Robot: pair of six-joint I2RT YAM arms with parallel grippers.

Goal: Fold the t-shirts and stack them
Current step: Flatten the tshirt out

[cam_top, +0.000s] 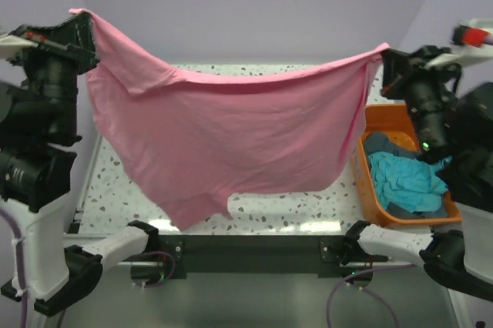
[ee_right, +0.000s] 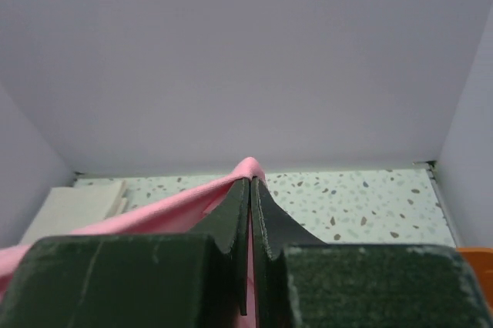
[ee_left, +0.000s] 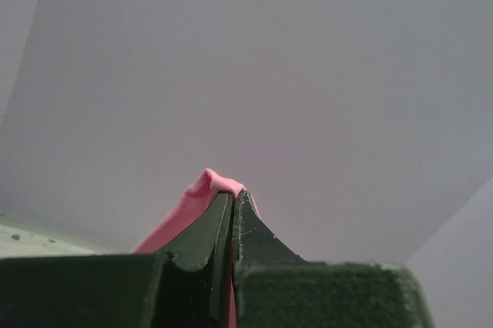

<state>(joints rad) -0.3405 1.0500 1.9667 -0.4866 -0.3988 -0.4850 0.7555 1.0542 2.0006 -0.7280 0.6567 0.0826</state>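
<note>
The pink t-shirt [cam_top: 231,135] hangs spread in the air between both grippers, above the speckled table [cam_top: 115,197]. My left gripper [cam_top: 83,17] is shut on its upper left corner; pink cloth [ee_left: 196,201] pokes out past the closed jaws [ee_left: 233,197]. My right gripper [cam_top: 385,55] is shut on the upper right corner; pink cloth [ee_right: 166,205] runs off left from the closed jaws [ee_right: 251,182]. The shirt's lower hem sags to the front left, near the table. A teal t-shirt [cam_top: 408,182] and a grey t-shirt [cam_top: 383,143] lie in the basket. A folded white t-shirt lies on the table at the left.
An orange plastic basket [cam_top: 370,205] stands at the table's right edge, just below my right arm. The folded white t-shirt lies at the table's back left in the right wrist view. Lilac walls close in the back and sides.
</note>
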